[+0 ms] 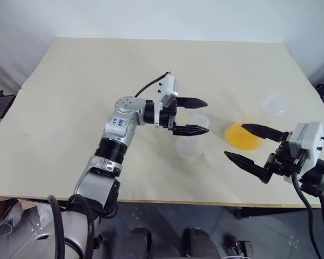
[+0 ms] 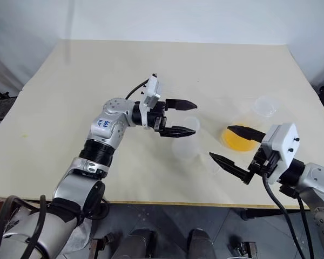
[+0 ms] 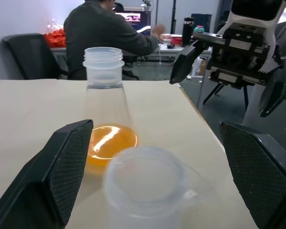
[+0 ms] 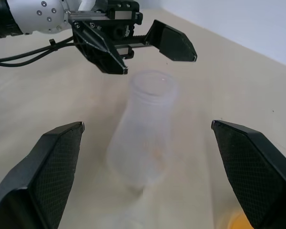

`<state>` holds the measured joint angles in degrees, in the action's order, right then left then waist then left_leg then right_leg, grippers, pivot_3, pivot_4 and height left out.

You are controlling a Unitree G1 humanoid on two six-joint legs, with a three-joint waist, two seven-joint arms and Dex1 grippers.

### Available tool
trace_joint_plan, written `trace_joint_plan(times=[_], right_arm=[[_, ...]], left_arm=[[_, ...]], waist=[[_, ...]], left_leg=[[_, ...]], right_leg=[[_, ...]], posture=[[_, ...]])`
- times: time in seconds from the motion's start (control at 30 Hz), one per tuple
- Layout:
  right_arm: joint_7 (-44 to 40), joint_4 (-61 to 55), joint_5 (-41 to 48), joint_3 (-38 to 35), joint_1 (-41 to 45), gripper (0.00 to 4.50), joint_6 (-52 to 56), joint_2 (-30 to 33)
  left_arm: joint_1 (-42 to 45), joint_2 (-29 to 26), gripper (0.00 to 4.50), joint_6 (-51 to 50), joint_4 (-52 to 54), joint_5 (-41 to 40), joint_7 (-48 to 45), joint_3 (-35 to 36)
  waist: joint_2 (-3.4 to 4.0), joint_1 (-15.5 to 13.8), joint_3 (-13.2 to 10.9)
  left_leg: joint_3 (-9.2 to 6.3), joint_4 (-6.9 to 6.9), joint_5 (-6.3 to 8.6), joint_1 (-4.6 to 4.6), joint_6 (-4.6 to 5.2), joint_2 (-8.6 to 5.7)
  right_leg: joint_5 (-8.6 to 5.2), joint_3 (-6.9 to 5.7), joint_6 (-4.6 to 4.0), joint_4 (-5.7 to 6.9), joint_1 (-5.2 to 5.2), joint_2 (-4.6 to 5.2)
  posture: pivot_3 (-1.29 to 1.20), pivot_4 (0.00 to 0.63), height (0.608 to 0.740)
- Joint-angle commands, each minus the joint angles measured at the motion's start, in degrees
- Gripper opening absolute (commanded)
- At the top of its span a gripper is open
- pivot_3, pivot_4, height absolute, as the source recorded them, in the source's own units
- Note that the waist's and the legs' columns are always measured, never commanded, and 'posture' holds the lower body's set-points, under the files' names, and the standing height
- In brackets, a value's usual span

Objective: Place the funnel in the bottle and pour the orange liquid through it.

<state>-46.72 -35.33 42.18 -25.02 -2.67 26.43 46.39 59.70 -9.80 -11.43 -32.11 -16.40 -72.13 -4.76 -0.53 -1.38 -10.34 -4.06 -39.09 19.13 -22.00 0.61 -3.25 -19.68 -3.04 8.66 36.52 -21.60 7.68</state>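
Left wrist view, beige table point(image 3: 33, 100), seated person point(image 3: 102, 28), office behind

Bottle point(image 1: 191, 137) left of orange liquid point(image 1: 243, 136)

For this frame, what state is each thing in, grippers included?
Left gripper: open, holding nothing.
Right gripper: open, holding nothing.
Empty bottle: upright, mouth open, no funnel in it.
Second flask: upright, uncapped, holding the orange liquid as a shallow layer.
Funnel: lying loose on the table, apart from both vessels.
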Motion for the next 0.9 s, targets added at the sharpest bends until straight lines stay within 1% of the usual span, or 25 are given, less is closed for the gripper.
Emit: trace_joint_plan(times=[0.03,0.33,0.5,0.73,0.9], right_arm=[[-0.8,0.3,0.1,-2.1,0.2,4.50,-0.3,1.3],[-2.7,2.4,-0.4,-2.7,0.6,4.50,-0.6,4.0],[-4.4,3.2,-0.2,-4.0,0.6,4.50,0.2,6.3],[-7.6,4.2,-0.3,-6.7,-0.7,4.50,1.7,9.7],[-10.7,4.8,-0.9,-8.1,-2.6,4.50,2.3,11.6]], left_arm=[[0.2,-0.8,4.46,0.5,1.7,-1.3,1.1,1.5],[0.5,-4.9,4.46,3.1,-0.3,-1.2,2.6,5.0],[-2.2,-7.9,4.46,3.5,1.4,-1.9,3.0,6.9],[-9.8,-15.3,4.46,1.4,8.1,-3.4,1.6,8.8],[-17.6,-20.8,4.46,-1.0,14.7,-4.1,0.5,8.9]], waist=[[0.00,0.0,0.0],[0.00,0.0,0.0],[0.01,0.0,0.0],[0.01,0.1,0.0],[0.03,0.0,0.0]], left_leg=[[0.00,0.00,0.00,0.00,0.00,0.00],[0.00,0.00,0.00,0.00,0.00,0.02],[-0.01,0.00,0.00,0.00,0.00,0.04],[-0.03,0.01,0.00,0.00,0.00,0.11],[-0.05,0.01,0.00,0.00,0.00,0.08]], right_leg=[[0.00,0.00,0.00,0.00,0.00,0.00],[0.00,-0.01,0.00,0.00,0.00,-0.01],[0.00,-0.01,0.00,0.00,0.00,0.00],[0.00,-0.01,0.00,0.00,-0.02,-0.01],[0.00,0.01,0.00,0.00,-0.01,0.03]], posture=[[0.00,0.150,0.740],[0.00,0.150,0.740],[0.00,0.150,0.740],[0.00,0.150,0.740],[0.00,0.150,0.740]])
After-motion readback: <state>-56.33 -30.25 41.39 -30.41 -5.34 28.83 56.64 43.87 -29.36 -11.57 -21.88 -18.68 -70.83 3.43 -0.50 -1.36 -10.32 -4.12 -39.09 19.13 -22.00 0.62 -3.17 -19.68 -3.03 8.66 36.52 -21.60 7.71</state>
